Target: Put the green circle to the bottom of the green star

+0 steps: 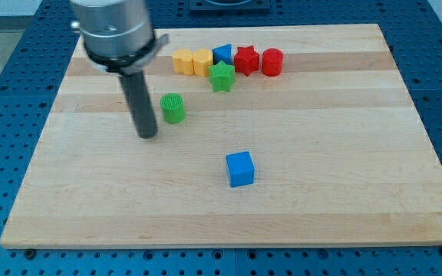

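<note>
My tip (147, 136), the end effector, a bare rod with nothing pinched, is set on the bench (344, 199). The green circle (173, 108) is found just right; the green star (221, 77) farther up-right, crowded by others.

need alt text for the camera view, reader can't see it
My tip rests on a wooden board just left of the green circle, which sits lower left of the green star. Yellow, blue and red blocks line the top; a blue cube sits alone mid-board.
</note>
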Motion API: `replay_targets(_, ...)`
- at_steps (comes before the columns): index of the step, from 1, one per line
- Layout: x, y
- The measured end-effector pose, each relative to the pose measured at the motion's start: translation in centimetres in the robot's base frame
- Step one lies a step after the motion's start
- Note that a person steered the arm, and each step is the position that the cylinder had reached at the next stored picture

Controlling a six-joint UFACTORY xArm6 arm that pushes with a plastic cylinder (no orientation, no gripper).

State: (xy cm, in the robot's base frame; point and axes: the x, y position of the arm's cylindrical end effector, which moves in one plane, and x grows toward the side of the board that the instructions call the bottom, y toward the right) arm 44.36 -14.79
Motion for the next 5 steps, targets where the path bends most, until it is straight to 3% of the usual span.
replay_targets(1, -5.7, -1.7)
replay_targets(3, -3.6, 1.7)
replay_targets(5, -4.3, 6.4)
